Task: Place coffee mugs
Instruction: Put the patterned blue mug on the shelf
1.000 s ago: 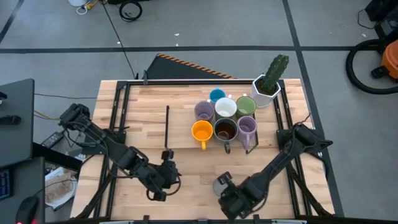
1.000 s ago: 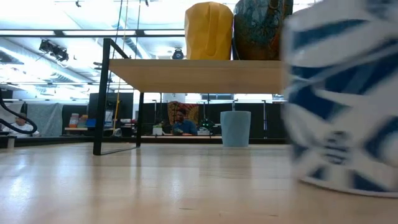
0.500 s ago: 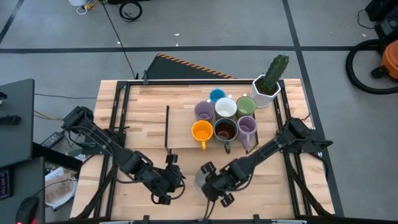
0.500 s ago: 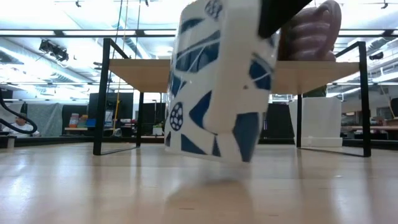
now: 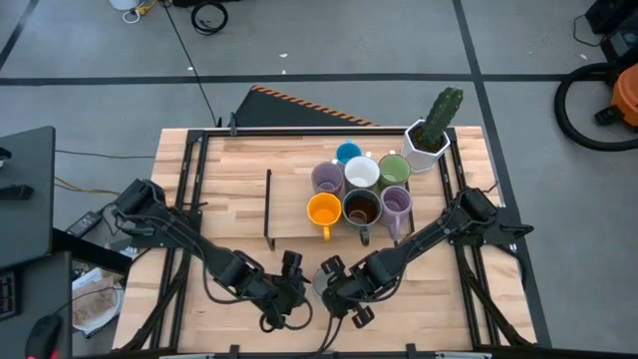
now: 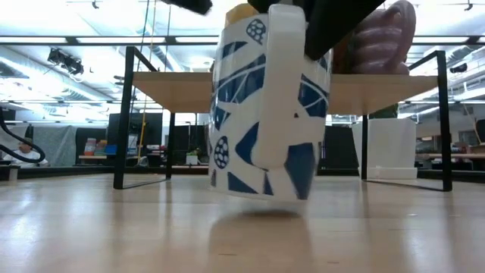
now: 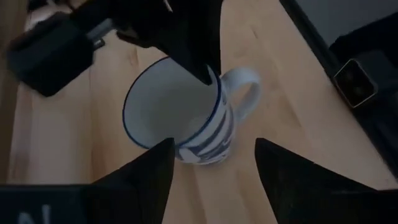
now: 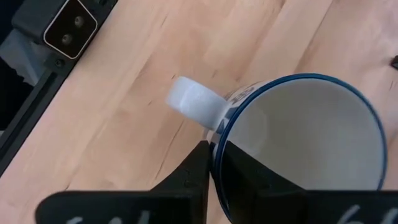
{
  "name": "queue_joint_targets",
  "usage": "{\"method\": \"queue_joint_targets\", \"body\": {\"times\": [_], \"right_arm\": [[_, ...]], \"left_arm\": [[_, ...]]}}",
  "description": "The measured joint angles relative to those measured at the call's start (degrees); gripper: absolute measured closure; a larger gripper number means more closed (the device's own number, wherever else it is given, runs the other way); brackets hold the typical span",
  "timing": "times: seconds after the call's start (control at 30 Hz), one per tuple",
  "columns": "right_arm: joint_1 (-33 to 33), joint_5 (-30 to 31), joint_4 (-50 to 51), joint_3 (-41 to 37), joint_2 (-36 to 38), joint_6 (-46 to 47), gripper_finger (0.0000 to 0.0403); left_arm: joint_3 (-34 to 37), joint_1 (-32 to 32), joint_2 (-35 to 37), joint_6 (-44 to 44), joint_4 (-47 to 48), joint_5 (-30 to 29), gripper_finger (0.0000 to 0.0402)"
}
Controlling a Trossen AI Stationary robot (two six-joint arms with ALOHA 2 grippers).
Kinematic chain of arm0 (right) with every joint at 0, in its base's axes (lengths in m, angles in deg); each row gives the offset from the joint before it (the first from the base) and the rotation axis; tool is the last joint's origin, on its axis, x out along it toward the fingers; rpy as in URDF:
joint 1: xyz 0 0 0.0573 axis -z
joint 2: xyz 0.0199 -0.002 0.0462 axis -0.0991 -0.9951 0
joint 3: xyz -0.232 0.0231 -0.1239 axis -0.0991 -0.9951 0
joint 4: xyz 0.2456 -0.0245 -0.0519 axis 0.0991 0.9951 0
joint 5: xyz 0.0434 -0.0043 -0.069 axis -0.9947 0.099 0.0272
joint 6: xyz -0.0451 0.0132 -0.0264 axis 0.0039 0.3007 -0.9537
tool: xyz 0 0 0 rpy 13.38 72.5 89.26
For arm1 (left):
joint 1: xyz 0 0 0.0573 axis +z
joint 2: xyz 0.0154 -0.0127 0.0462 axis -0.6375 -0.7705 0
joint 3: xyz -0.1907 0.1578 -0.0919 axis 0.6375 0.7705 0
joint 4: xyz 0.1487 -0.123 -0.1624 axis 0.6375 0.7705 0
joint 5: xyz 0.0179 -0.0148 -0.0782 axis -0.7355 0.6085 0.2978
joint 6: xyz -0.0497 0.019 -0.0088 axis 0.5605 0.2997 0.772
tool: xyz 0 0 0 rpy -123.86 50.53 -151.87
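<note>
A white mug with a blue pattern (image 7: 180, 121) hangs near the table's front edge, at its middle. My right gripper (image 8: 221, 177) is shut on its rim. My left gripper (image 7: 214, 171) stands open just left of the mug, its fingers pointing at the mug's side; I cannot tell whether they touch it. In the high view the two grippers, left (image 5: 292, 289) and right (image 5: 332, 289), face each other over the mug (image 5: 321, 283). Several other mugs, among them an orange one (image 5: 323, 210) and a white one (image 5: 361, 173), stand upright on a low wooden shelf (image 5: 289, 219). My right gripper pinches the mug's rim (image 8: 214, 146) right beside the handle (image 8: 193, 102), one finger inside the mug and one outside. The fingers come steeply from above. The mug (image 6: 269, 114) hangs a little tilted, mouth up, its base close over the tabletop.
A white hexagonal pot with a cactus (image 5: 431, 135) stands at the shelf's far right corner. The shelf's black legs (image 6: 121, 121) rise from the table behind the mug. Bare wood (image 5: 229, 179) lies left of the shelf's mugs.
My right gripper has carried the mug along the front edge toward the table's left, then nearly stopped; the mug now hangs less tilted. My left gripper has moved right and down toward the mug.
</note>
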State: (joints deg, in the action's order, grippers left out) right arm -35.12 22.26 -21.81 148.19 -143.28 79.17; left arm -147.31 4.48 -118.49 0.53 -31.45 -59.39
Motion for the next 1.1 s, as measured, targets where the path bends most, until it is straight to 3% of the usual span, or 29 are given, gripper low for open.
{"method": "queue_joint_targets", "body": {"times": [0.3, 0.73, 1.1], "right_arm": [[-0.5, 0.5, -0.9, 0.0, 0.1, 0.0, 0.0332], [-3.3, 6.7, 1.6, 0.2, 2.3, 2.8, 0.0279], [-8.8, 14.2, 10.9, 0.2, 8.8, 14.5, 0.0275]], "left_arm": [[0.0, 0.3, -2.1, -3.9, -6.0, 0.7, 0.0171], [0.0, 0.3, -4.1, 0.4, -11.6, 3.8, 0.0171], [0.0, 1.5, -8.7, 5.5, -16.0, 2.5, 0.0171]]}}
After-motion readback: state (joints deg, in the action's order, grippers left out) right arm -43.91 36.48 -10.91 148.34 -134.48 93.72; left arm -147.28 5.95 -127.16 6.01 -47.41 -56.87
